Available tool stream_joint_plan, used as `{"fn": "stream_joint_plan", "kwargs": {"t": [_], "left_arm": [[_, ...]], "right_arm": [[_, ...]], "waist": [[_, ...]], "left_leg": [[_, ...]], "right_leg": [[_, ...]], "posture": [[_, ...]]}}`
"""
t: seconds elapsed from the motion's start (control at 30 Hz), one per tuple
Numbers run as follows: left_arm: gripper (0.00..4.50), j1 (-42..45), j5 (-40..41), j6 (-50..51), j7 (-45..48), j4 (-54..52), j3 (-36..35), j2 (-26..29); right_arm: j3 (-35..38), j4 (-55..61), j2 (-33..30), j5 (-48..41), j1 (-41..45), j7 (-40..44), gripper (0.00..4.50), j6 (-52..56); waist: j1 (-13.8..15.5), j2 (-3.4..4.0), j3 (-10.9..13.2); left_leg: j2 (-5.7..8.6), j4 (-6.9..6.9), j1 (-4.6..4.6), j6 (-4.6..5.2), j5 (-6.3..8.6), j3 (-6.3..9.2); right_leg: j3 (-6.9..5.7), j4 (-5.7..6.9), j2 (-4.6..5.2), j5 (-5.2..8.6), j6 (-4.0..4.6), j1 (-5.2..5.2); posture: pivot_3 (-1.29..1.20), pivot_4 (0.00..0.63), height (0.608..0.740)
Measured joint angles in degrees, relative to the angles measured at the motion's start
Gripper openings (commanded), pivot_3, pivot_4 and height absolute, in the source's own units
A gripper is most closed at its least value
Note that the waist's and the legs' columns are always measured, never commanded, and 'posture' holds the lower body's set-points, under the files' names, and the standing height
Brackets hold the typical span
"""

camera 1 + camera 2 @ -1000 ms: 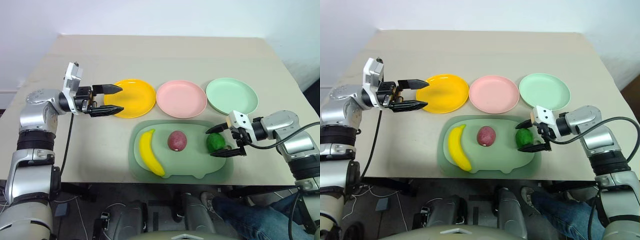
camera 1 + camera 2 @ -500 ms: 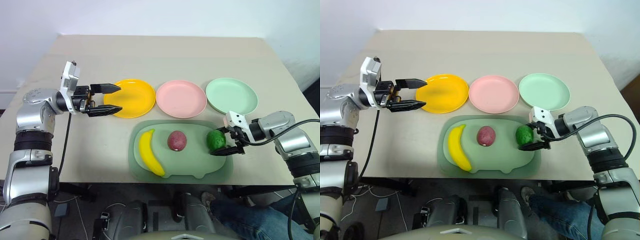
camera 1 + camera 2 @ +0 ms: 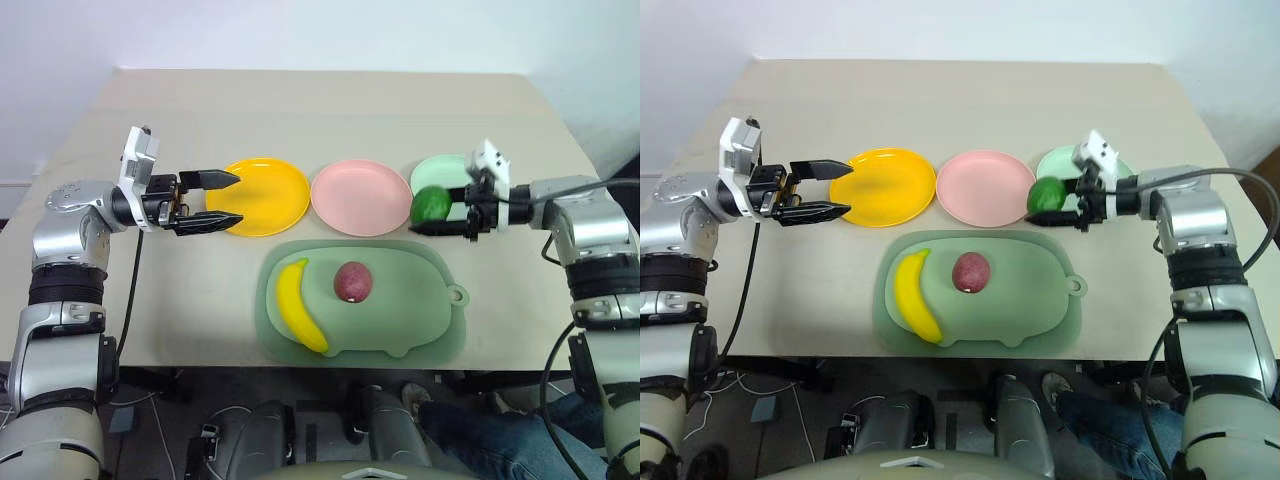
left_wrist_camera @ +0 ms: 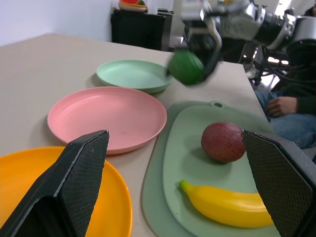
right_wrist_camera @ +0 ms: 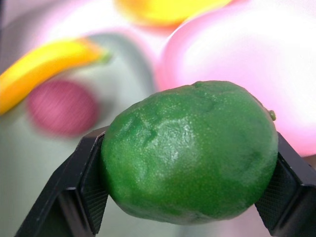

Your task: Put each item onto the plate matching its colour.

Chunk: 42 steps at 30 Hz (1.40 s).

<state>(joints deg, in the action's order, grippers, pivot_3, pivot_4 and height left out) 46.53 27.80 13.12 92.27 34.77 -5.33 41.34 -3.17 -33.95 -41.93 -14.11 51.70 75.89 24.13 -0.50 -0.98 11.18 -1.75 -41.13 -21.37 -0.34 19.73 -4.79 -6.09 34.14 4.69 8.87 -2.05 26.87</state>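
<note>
At the left of the worktop [image 3: 190,300], the left pincer [image 3: 222,198] is held wide open and empty, level beside the near edge of the yellow-orange plate [image 3: 262,195]. Next along the row the pink plate [image 3: 362,197] is seen bare. On the pale green pig-shaped mat [image 3: 400,325] in front, the banana [image 3: 297,305] and the reddish-purple fruit [image 3: 353,281] are left lying, well apart. At the right, the dark green fruit [image 3: 431,204] is gripped between the fingers of the right pincer [image 3: 440,210] and carried above the worktop at the near left rim of the mint green plate [image 3: 450,172]. The step in hand is judged to be the delivery of the green fruit; a short carry over the plate's middle, a lowering and a release are called for next.
</note>
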Motion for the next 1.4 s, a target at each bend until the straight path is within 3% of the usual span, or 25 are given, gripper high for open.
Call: {"fn": "stream_joint_plan", "kwargs": {"t": [0.2,0.37,0.5,0.53,0.6,0.97,1.1,1.2,1.4], "left_arm": [[4.5,-0.1,-0.2,0.0,0.0,0.0,-0.1,0.0],[4.5,-0.5,-0.2,0.1,0.0,-0.1,-0.1,0.3],[4.5,-0.7,-0.2,0.2,0.0,-0.1,-0.2,0.4],[4.5,-0.7,-0.2,0.2,0.0,-0.1,-0.2,0.4],[4.5,-0.7,-0.2,0.2,0.0,-0.1,-0.2,0.4],[4.5,-0.7,-0.2,0.7,0.0,-0.2,-0.4,0.4],[4.5,-0.7,-0.2,1.1,0.0,-0.2,-0.4,0.4],[4.5,-0.7,-0.2,1.1,0.0,-0.5,-0.5,0.4],[4.5,-0.8,-0.2,1.2,0.0,-0.9,-0.6,0.4]], "right_arm": [[-0.6,-18.0,3.0,8.0,4.8,-15.1,3.44,-10.8],[-1.4,-28.6,3.4,13.4,6.8,-22.5,3.44,-17.6],[-1.3,-32.8,3.5,15.4,9.1,-25.3,3.44,-19.1],[-1.1,-33.7,3.4,15.7,9.9,-26.1,4.15,-19.3],[-0.7,-34.4,3.4,15.8,10.8,-26.6,4.47,-19.6],[3.1,-34.9,4.3,13.4,12.2,-22.9,4.47,-19.9],[6.3,-26.7,5.5,6.6,11.4,-10.8,4.47,-14.8],[5.8,-12.3,5.9,3.1,6.4,-4.1,4.47,-9.1],[1.6,6.7,10.1,0.1,-5.8,-3.8,4.47,0.9]], "waist": [[-0.1,0.01,0.0],[-0.5,0.02,0.0],[-0.6,0.03,0.0],[-0.6,0.03,0.0],[-0.5,0.03,0.0],[-0.5,0.03,0.0],[-0.6,0.06,0.0],[-0.3,0.04,0.0],[-0.1,0.05,0.0]], "left_leg": [[0.03,0.02,-0.01,0.01,0.0,-0.02],[0.01,0.04,0.0,0.0,0.0,-0.04],[0.0,0.06,0.01,0.0,0.0,-0.05],[0.0,0.06,0.01,0.0,0.0,-0.05],[-0.01,0.05,0.01,0.0,0.0,-0.05],[-0.01,0.05,0.01,0.0,0.0,-0.05],[-0.04,0.06,0.01,0.0,0.0,-0.05],[-0.05,0.04,0.0,0.0,0.0,0.0],[0.0,-0.02,-0.02,0.0,0.0,0.02]], "right_leg": [[0.01,-0.01,0.05,0.0,-0.01,0.01],[0.02,0.0,0.03,0.0,-0.01,0.02],[0.03,0.0,0.02,0.0,-0.01,0.03],[0.04,0.01,0.02,0.0,-0.01,0.03],[0.04,0.0,0.02,0.0,-0.01,0.03],[0.04,0.0,0.02,0.0,-0.01,0.03],[0.04,0.02,0.0,0.0,-0.01,0.04],[0.02,0.05,0.0,0.0,-0.01,0.03],[0.01,0.08,0.05,-0.01,-0.02,0.03]], "posture": [[0.0,0.15,0.74],[0.0,0.15,0.74],[0.0,0.15,0.74],[0.0,0.15,0.74],[0.0,0.15,0.74],[0.0,0.15,0.74],[0.0,0.15,0.74],[0.0,0.15,0.74],[0.0,0.15,0.74]]}}
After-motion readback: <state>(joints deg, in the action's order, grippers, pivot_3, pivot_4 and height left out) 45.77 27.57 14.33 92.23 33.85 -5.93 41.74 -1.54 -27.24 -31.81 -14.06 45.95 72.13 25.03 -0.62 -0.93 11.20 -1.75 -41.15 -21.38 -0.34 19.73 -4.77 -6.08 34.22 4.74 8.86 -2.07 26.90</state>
